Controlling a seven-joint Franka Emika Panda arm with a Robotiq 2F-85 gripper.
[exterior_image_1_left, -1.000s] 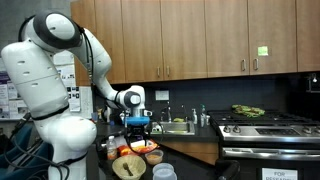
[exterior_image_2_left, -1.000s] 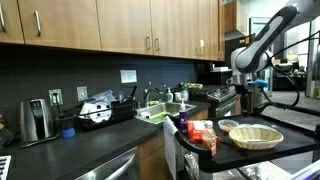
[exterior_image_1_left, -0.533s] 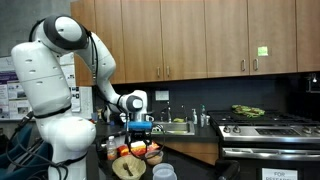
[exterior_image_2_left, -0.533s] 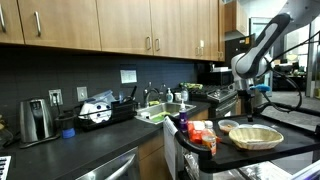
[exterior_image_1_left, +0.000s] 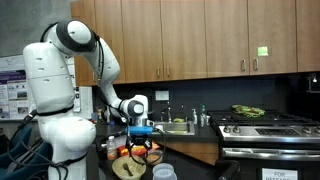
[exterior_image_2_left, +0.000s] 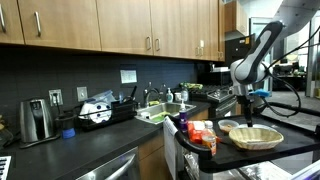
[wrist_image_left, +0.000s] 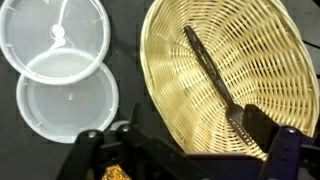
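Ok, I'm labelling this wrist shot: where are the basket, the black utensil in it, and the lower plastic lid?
basket (wrist_image_left: 172, 95), wrist view, bare weave left of the utensil.
black utensil (wrist_image_left: 208, 66), wrist view, middle of its handle.
lower plastic lid (wrist_image_left: 67, 108), wrist view, its flat centre.

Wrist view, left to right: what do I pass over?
Leftmost, upper clear lid and lower clear lid, one above the other → basket → dark utensil lying in the basket.
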